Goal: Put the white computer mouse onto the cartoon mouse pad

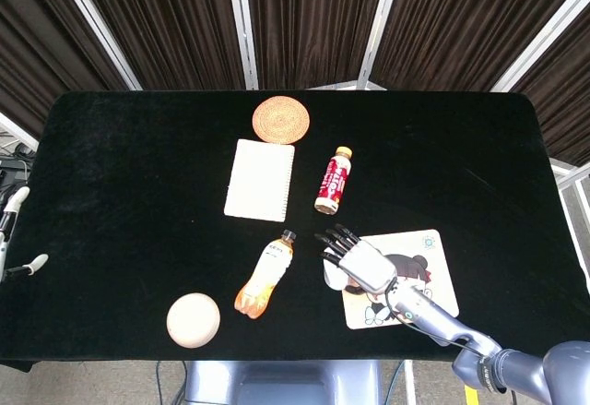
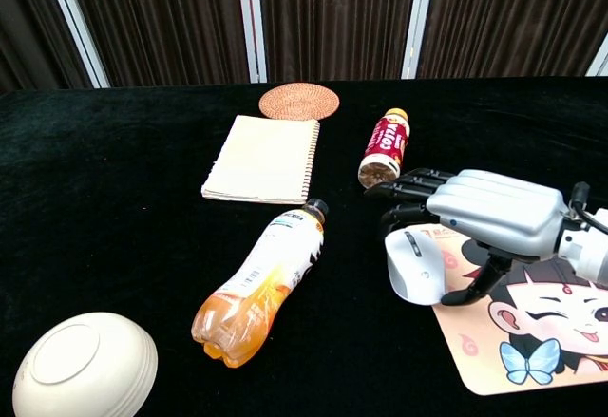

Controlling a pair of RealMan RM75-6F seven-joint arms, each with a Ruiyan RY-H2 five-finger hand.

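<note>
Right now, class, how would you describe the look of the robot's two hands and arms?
The right hand has a silver-grey shell with black fingers, a black cable near the wrist and a metallic grey arm behind. The left hand barely shows at the edge of the head view: pale whitish fingers, little else visible.

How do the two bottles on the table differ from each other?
The orange drink bottle is larger, clear, with a black cap; the red bottle is smaller, opaque, with an orange cap. The orange one's cap points at the notebook; the red one lies nearer the right hand. Both lie down.
</note>
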